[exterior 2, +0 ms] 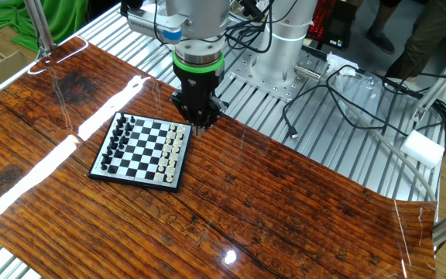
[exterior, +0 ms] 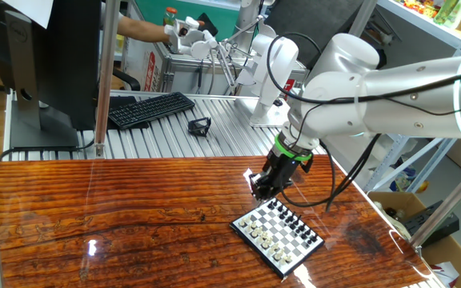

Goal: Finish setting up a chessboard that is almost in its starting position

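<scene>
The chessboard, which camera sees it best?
The other fixed view: the chessboard lies whole and unblocked, with the gripper at its far edge. One fixed view shows it smaller, near the picture's bottom edge.

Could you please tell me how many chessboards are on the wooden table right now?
1. The chessboard lies on the wooden table, beside the spot below the gripper. Nothing suggests another, though the arm hides a little of the tabletop.

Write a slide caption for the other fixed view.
Robot arm's tool poised low at the corner of the chessboard on a wooden table.
</scene>
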You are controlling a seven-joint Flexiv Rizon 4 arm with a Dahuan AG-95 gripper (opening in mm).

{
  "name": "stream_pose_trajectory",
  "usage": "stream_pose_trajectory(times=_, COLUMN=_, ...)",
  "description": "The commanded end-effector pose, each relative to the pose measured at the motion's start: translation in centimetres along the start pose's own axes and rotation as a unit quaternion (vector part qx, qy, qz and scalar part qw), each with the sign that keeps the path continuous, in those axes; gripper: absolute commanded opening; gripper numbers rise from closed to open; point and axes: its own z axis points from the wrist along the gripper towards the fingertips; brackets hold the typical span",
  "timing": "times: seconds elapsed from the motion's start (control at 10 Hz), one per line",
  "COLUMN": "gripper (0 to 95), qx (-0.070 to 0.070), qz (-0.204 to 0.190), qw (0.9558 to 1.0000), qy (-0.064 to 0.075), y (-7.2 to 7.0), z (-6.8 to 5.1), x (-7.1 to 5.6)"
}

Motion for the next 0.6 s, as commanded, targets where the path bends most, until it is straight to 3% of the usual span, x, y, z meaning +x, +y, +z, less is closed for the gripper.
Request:
stream_pose_trajectory(times=0.1, gripper=0.0, qx=0.0, qz=0.001, qw=1.0, qy=0.0, y=0.01, z=0.09, x=0.03)
stream_pose_trajectory(times=0.6, gripper=0.0, qx=-0.003, qz=0.009, qw=0.9999, qy=0.004, y=0.88, z=1.07, x=-0.16)
